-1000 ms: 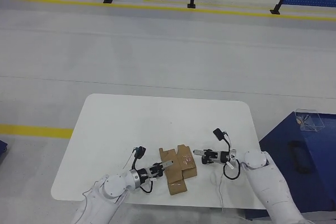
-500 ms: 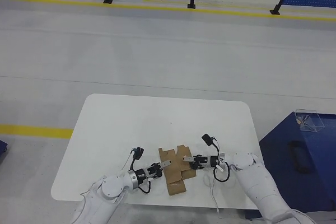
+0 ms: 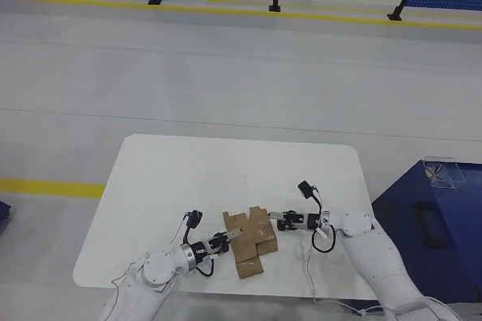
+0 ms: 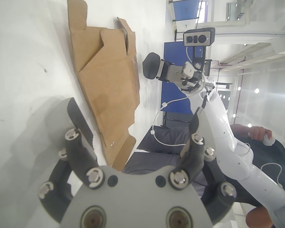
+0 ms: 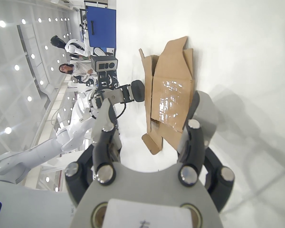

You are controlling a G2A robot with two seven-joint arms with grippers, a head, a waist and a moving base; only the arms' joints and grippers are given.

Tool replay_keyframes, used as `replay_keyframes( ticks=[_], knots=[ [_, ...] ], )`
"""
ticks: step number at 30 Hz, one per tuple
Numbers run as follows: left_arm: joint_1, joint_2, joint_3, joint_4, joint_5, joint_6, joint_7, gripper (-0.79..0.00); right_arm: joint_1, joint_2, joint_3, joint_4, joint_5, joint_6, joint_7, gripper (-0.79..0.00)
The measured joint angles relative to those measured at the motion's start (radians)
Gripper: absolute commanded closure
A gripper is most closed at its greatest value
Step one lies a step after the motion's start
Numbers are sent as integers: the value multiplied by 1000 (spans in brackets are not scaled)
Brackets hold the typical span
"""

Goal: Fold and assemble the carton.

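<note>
**Between the two pincers: flat carton, near edge of tabletop**

Near the front edge of the tabletop (image 3: 185, 168), the carton (image 3: 247, 241) lies flat and unfolded. Its long axis runs from the far side toward the near side, across the line that joins the two arms.

The left pincer (image 3: 234, 234) is at the carton's left edge. Its jaws are spread wide and hold nothing. One finger (image 4: 78, 119) hangs above the tabletop beside the cardboard.

The right pincer (image 3: 275, 217) is at the carton's right edge, toward the far end. Its jaws are also spread and clamp nothing. Both pincers are about equally close to the carton, one on each long side.

Compared with half a second ago, the right pincer has drawn back from over the carton to its edge. The carton has shifted slightly toward the left arm. The left pincer has barely moved.
</note>
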Motion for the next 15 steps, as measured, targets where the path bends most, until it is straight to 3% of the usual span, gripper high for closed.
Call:
replay_keyframes(
  ticks=[4, 6, 8, 10, 12, 14, 15],
  knots=[
    [-4, -2, 14, -4, 11, 39, -19, -763, -11, 2, -9, -13, -18, 39, -18, -770],
    [-14, -6, 23, 5, 9, 46, -29, -717, -18, -1, -19, -19, -17, 48, -17, -785],
    [-27, -12, 37, 21, -6, 46, -44, -573, -21, -6, -30, -17, -15, 59, -21, -785],
    [-45, -20, 52, 46, -26, 48, -56, -523, -20, -10, -40, -10, -10, 67, -20, -767],
    [-61, -27, 67, 70, -32, 48, -55, -366, -17, -14, -48, -3, -6, 68, -20, -708],
    [-81, -36, 82, 98, -39, 43, -52, -299, -13, -17, -54, 5, -2, 67, -18, -720],
    [-88, -39, 87, 110, -42, 40, -50, -179, -12, -18, -56, 9, 2, 66, -15, -720]
  ],
)
